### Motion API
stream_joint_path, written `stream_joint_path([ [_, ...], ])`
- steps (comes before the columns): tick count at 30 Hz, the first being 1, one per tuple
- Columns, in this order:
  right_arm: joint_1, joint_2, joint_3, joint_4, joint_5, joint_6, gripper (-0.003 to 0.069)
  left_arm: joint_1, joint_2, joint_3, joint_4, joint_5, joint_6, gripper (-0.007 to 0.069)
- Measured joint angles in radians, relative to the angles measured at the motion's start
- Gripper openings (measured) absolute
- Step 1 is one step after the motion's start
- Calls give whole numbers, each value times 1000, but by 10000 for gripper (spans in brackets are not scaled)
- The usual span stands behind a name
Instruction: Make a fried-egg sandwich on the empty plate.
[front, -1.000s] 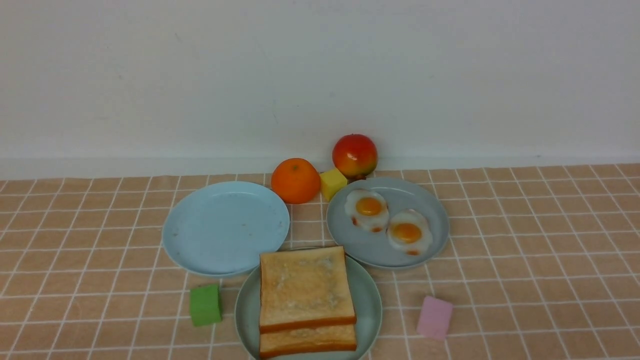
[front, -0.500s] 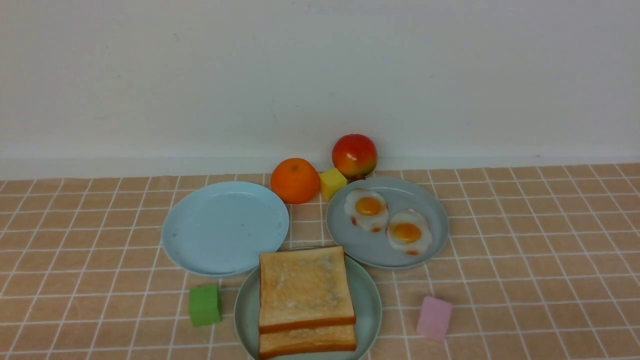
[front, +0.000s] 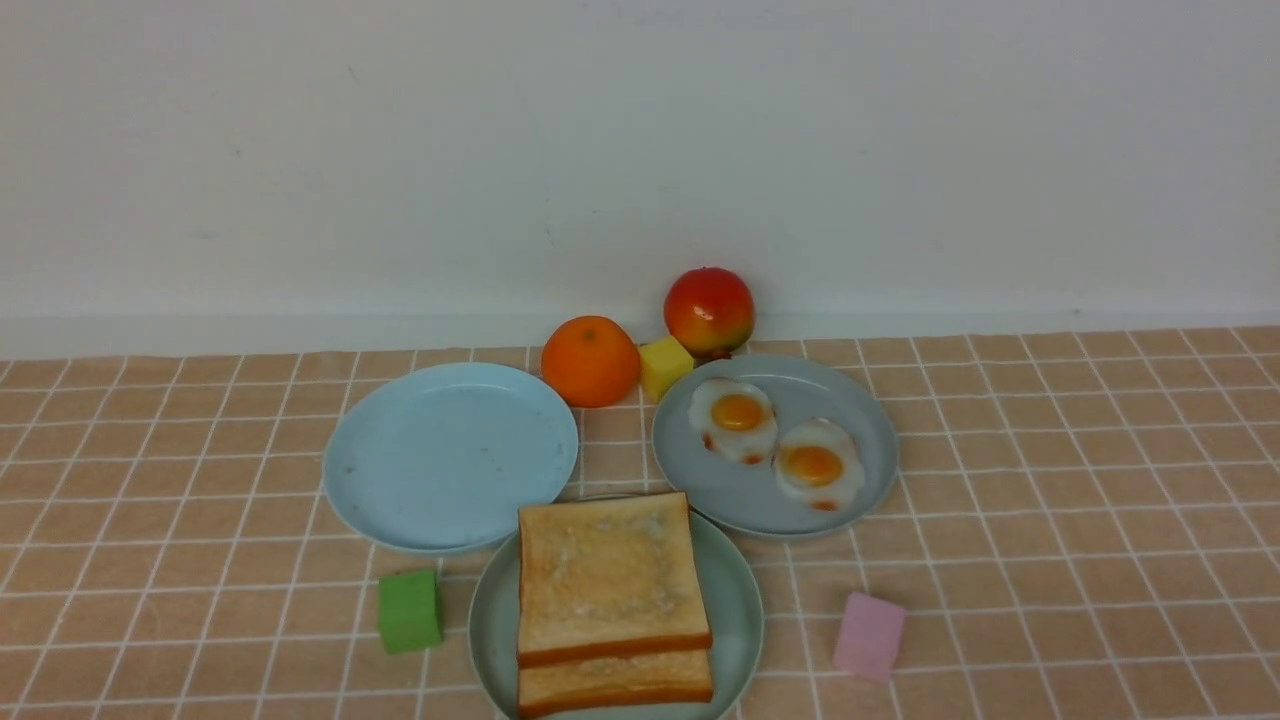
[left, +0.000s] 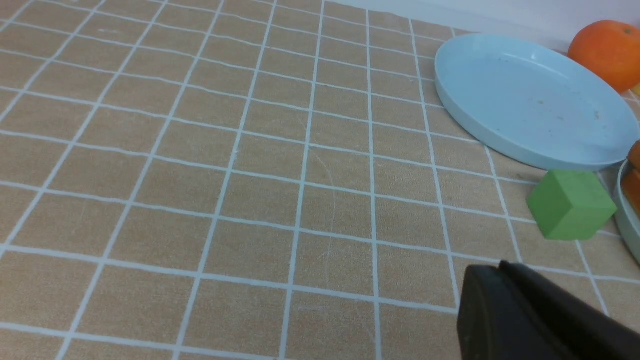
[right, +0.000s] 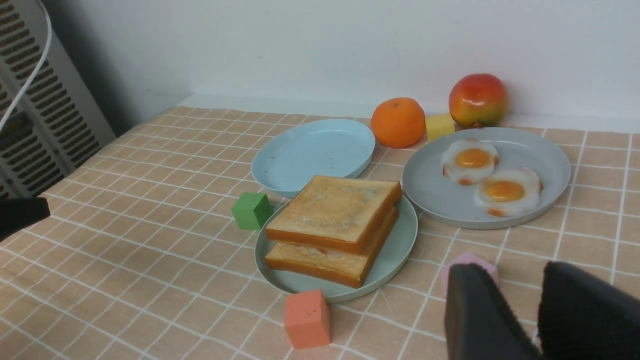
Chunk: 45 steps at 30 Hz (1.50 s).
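The mint-green plate (front: 742, 600) sits at the near centre and holds two toast slices, the top slice (front: 605, 570) stacked on the lower slice (front: 615, 682). No egg shows between them. Two fried eggs (front: 737, 418) (front: 815, 466) lie on the grey-blue plate (front: 870, 420) behind it to the right. Neither gripper is in the front view. My left gripper (left: 500, 267) is shut and empty, over bare cloth near the green cube (left: 570, 204). My right gripper (right: 520, 272) is open and empty, high above the table, to the right of the mint plate (right: 395, 255).
An empty sky-blue plate (front: 450, 455) lies at the back left. An orange (front: 590, 361), a yellow cube (front: 665, 366) and a red fruit (front: 709, 311) stand by the wall. An orange-red cube (right: 307, 318) sits in front of the mint plate.
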Motion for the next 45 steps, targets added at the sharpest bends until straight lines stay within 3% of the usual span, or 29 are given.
stream_joint_path([
  [9, -20, 0, 0, 0, 0, 0, 222, 0, 0, 0, 0, 0, 0, 32],
  [17, -228, 0, 17, -182, -29, 0, 230, 0, 0, 0, 0, 0, 0, 39],
  [23, -370, 0, 159, -298, -113, 5, 235, 0, 0, 0, 0, 0, 0, 39],
  [31, -388, 0, 375, -291, -206, 7, 235, 0, 0, 0, 0, 0, 0, 48],
  [45, -389, 1, 389, -290, -267, 8, 238, 0, 0, 0, 0, -1, 0, 61],
])
